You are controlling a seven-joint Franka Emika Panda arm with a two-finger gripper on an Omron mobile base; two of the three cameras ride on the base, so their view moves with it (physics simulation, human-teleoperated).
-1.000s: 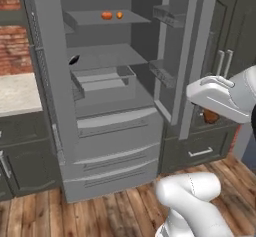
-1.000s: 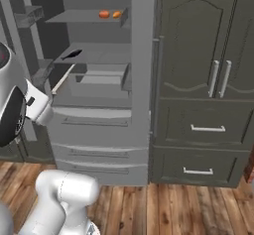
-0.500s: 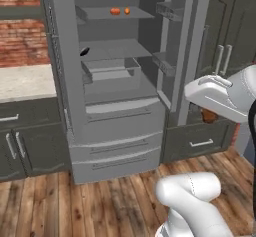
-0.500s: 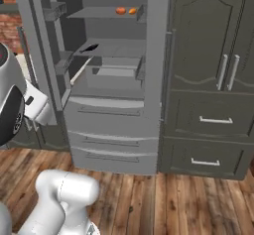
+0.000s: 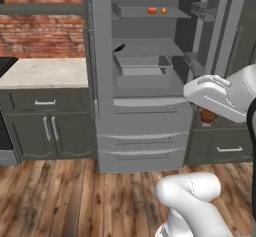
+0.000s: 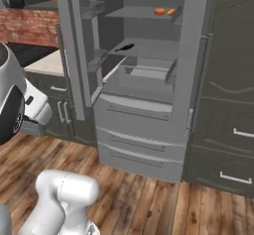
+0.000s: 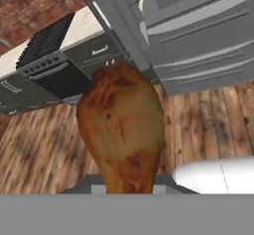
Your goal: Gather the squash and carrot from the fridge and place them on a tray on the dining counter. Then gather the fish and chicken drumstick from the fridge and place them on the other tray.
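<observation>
In the left base view the open grey fridge (image 5: 145,76) holds two small orange items (image 5: 157,10) on its top shelf and a dark flat fish-like shape (image 5: 119,47) on the shelf below, while a brown bit of the chicken drumstick (image 5: 207,115) peeks out under the white arm, well clear of the fridge. In the right base view the same orange items (image 6: 164,11) and dark shape (image 6: 127,46) sit on those shelves, and no tray can be made out. In the hand view the gripper (image 7: 124,187) is closed on the golden-brown chicken drumstick (image 7: 121,130), its narrow end between the jaws and its long axis running straight out along the gripper over the wooden floor (image 7: 208,125), so I judge the carry to the tray comes next.
</observation>
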